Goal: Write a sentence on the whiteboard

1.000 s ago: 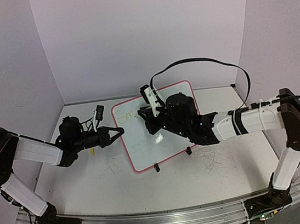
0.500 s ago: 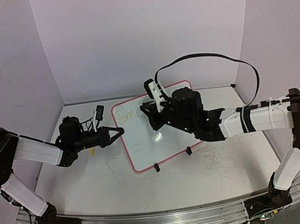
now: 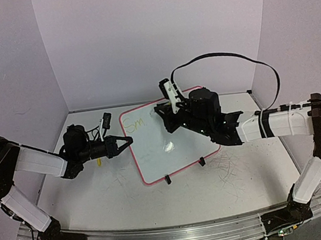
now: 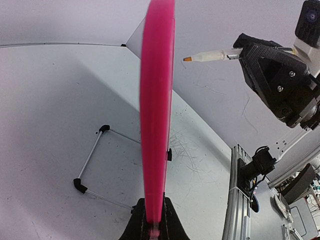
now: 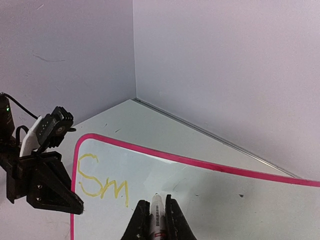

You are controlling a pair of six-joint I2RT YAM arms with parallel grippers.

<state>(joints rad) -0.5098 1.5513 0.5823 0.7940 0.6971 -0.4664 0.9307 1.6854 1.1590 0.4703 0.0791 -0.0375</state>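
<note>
At mid-table, my left gripper (image 3: 129,141) was clenched on the left pink edge of the whiteboard (image 3: 176,147), which I judged was to brace it against pen pressure. My right gripper (image 5: 156,212) grasped the marker (image 4: 210,56), its tip just right of the sentence (image 5: 100,182). I counted one whiteboard, one marker and two letters, "Sm".

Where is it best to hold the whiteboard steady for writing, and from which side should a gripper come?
Grip the thin pink frame at the whiteboard's left edge, coming from the left, jaws across the edge. The board is flat and thin, so only its rim fits between jaws, and this side leaves the face free for the marker. The left gripper holds it there.
</note>
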